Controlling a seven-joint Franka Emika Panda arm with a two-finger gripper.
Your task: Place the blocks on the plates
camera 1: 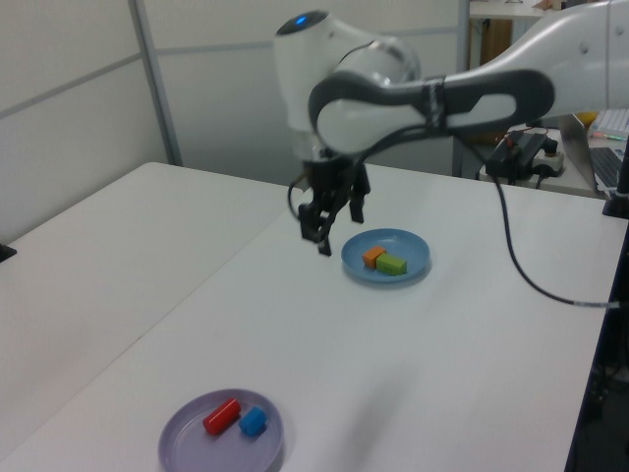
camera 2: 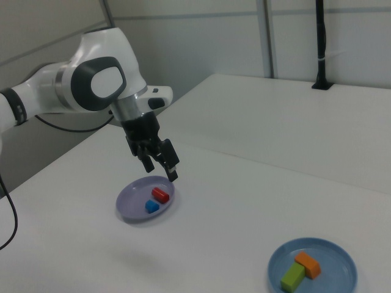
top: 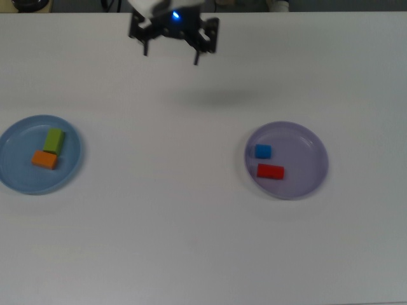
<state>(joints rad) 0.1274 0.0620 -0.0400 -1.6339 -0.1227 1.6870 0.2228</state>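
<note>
We judge the task done: green block (top: 54, 140) and orange block (top: 44, 159) lie on the blue plate (top: 19, 181), red block (top: 270, 171) and blue cube (top: 262, 151) on the lavender plate (top: 308, 175); our end effector (top: 172, 54) hangs spread and empty.

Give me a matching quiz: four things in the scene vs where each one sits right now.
Things:
1. green block
2. blue cube
3. gripper
4. red block

Places:
A. on the lavender plate, beside the red block
B. above the bare table, over neither plate
C. on the light blue plate
D. on the lavender plate, beside the blue cube

Pairs: 1-C, 2-A, 3-B, 4-D
</note>
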